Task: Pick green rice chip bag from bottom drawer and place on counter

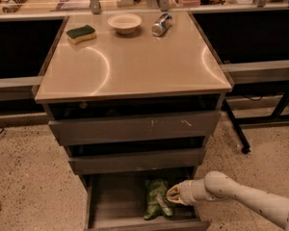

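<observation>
The green rice chip bag (155, 198) lies crumpled on the floor of the open bottom drawer (113, 201), right of its middle. My gripper (171, 195) reaches in from the lower right on a white arm. It sits just to the right of the bag, at its upper right edge. The counter (135, 61) is the glossy beige top of the drawer cabinet, above.
On the counter stand a green-topped yellow sponge (81, 33), a pale bowl (124, 22) and a lying metal can (161, 24), all at the far edge. The two upper drawers (135, 127) are slightly open. A cluttered bench runs behind. Black table legs (241, 129) stand at the right.
</observation>
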`<state>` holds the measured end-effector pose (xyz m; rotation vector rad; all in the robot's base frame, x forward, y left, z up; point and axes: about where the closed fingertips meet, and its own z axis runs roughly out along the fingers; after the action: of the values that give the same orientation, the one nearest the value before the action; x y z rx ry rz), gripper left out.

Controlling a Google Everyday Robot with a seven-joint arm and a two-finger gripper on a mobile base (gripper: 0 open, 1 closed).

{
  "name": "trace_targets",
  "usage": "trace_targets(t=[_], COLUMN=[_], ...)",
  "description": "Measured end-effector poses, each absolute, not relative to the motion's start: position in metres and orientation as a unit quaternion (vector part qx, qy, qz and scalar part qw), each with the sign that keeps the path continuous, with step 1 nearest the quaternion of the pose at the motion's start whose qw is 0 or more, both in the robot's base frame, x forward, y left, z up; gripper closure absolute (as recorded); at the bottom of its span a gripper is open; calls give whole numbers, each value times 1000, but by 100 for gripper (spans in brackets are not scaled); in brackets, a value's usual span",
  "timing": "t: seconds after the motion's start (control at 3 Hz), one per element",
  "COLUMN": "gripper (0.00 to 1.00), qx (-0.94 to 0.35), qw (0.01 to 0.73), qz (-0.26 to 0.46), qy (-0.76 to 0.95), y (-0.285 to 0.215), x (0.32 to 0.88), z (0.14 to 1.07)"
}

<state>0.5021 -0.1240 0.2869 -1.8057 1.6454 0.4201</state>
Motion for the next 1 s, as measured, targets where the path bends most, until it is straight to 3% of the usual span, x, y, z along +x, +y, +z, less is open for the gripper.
trace_targets(t=[0.67, 1.0], gripper=[7, 3], qx=[-694, -691], qw=[348, 364], qz=[151, 156], qy=[612, 605], y=[-118, -110], x=[526, 541], z=[257, 240])
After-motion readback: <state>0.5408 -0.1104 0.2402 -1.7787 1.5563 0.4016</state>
